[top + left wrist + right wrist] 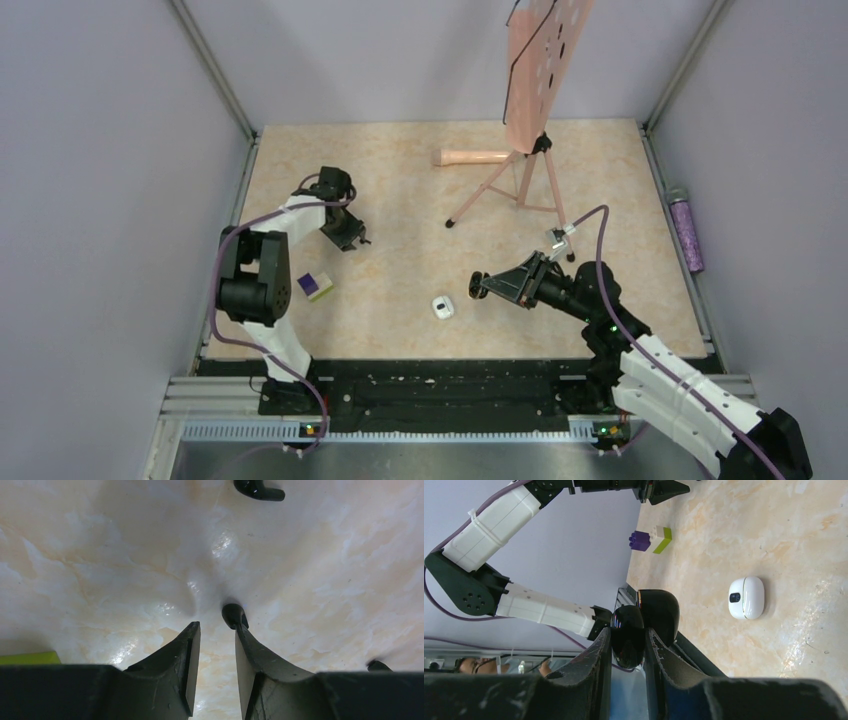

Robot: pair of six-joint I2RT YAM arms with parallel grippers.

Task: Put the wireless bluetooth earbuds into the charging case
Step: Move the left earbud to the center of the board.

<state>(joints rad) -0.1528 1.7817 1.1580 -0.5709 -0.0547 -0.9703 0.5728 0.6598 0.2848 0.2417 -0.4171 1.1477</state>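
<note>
Beige, marble-patterned counter (400, 180) with a wet-looking gloss fills the cell, boxed in by plain grey walls. From overhead I see a pink perforated board on a tripod (530, 170) at the back and a purple bottle (686, 232) beyond the right rail; neither wrist camera shows those.

A smooth white pebble-like object lies near the front of the counter, between the two arms. My right wrist camera picks out a small dark oval on its face, too small to read.

The right pincer (482, 285) sits near the white object and is clamped on the open charging case, glossy black with rounded lobes. Overhead it is only a dark blob.

The left pincer (352, 238) is well off to the left rear. Its own camera shows the jaws partly apart with only bare counter in the gap. The loose earbud (234, 615), a stubby black nub, lies on the counter right at the tip of one finger (250, 650), outside the gap; I cannot tell whether they touch. A second black shape (258, 489) is cropped by the top edge, and I cannot tell what it is.

A studded plastic block (318, 287) in purple, white and yellow-green sits beside the left arm; its studs show only from the right wrist.
</note>
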